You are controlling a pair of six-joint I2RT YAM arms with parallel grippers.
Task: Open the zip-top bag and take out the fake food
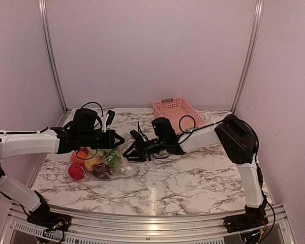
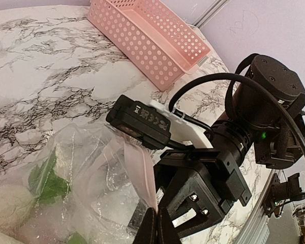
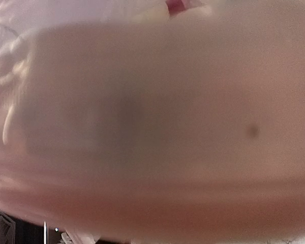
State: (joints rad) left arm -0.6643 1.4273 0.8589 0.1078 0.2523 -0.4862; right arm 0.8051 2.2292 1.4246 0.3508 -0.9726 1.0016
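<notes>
Left gripper (image 2: 155, 230): fingertips pressed fully together, with a raised fold of the zip-top bag (image 2: 86, 162) pinched between them at the bag's upper right edge. Right gripper (image 1: 133, 151): set just beside that same edge, facing the left one. Its wrist view is filled by blurred pinkish film, so it cannot be told whether its jaws are closed on the plastic or merely around it.

The bag lies on the marbled tabletop (image 1: 193, 178), left of centre, under and just beyond both grippers. The fake food (image 1: 94, 163) is heaped inside it: red, orange, yellow and dark red pieces, a green leafy piece (image 2: 44, 182) and a pale piece (image 2: 7, 206).

Handling, as judged: the film is thin, limp and crinkly. It will stretch and slip rather than transmit force, and a pinch on it alone will likely lift only a fold. The stiffer zip strip along the mouth is the sound place to take hold, one lip per gripper, pulled apart across the seal. The contents look light, hard and smooth. They should roll freely once the mouth gapes and may shift the bag while it is being pulled.

A pink basket (image 1: 174, 113) stands well apart at the far right of the tabletop.
</notes>
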